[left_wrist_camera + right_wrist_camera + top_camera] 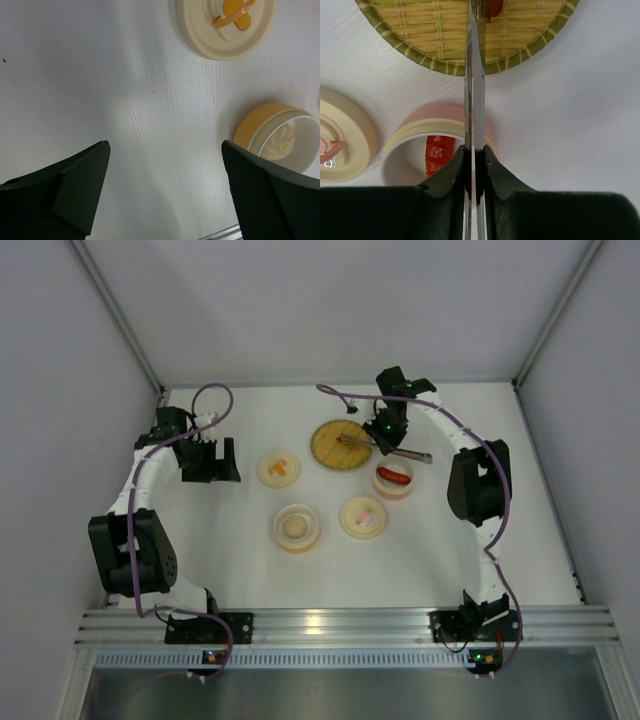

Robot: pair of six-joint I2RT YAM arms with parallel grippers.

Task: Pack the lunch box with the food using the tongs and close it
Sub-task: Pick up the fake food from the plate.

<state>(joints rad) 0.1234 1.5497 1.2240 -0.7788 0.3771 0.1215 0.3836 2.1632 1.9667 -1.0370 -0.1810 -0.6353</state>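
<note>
**A:** What stands around the right gripper (474, 155)?

**B:** It hangs over the far right part of the white tabletop (420, 570). Its black fingers are clamped tight on the slim silver-grey metal tongs (474, 75). The two smooth, narrow arms are pressed almost flat together. They reach out over the round woven bamboo plate with a green rim (420, 35).

**A:** And the food?

**B:** One small glossy red sausage piece (492, 7) lies on the plate just beside the tong tips. Whether the tips pinch it, I cannot tell. A second red sausage piece (437, 152) lies inside the round pink bowl with a cream rim (445, 112). That bowl sits directly under the tongs' arms, between the plate and the gripper.

**A:** Anything crowding that bowl?

**B:** The round cream lid with a pink mark (350, 135) lies just beside it, a little closer to the near edge and not touching it.

**A:** The other side?

**B:** The left gripper (165, 147) hovers above bare tabletop toward the left edge. Its matte, finely dotted fingers are spread wide and hold nothing. Ahead of it lie the ribbed round cream lid with an orange mark (200, 30) and the round orange bowl (250, 127). The orange bowl holds the cream-white ball (285, 142), which is smooth with a soft swirl. Both stand near the middle of the tabletop, apart from each other.
</note>
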